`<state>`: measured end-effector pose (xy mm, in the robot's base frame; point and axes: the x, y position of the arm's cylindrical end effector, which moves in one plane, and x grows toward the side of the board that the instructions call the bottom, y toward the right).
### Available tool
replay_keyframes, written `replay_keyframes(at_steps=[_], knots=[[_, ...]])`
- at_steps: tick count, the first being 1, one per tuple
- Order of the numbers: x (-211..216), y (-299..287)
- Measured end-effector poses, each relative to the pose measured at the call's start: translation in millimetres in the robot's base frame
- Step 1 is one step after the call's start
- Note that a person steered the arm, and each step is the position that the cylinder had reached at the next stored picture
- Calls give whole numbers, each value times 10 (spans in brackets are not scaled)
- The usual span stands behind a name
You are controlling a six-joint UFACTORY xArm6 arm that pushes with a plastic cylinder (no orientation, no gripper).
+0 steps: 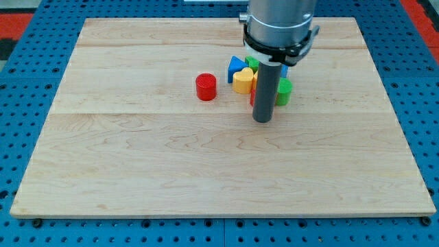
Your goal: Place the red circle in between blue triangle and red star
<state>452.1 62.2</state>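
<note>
The red circle [206, 87] lies alone on the wooden board, left of a tight cluster of blocks. In the cluster a blue triangle [235, 66] sits at the upper left, next to a yellow heart [242, 81]. The red star is mostly hidden behind the rod; only a red sliver [252, 97] shows at the rod's left edge. My tip [263, 120] rests on the board just below the cluster, to the right of and below the red circle, apart from it.
A green block [283, 90] shows right of the rod, another green piece [252, 62] at the cluster's top, and a blue sliver [284, 71] beside the rod. The board [137, 165] lies on a blue perforated table.
</note>
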Motion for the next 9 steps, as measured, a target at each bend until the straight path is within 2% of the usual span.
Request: replay_keyframes(at_steps=[2, 3, 4, 5, 6, 7, 9], knots=[[-190, -26], [94, -267], [185, -1224], [-162, -1876], [-632, -1849], [-821, -1412], [-593, -1017]])
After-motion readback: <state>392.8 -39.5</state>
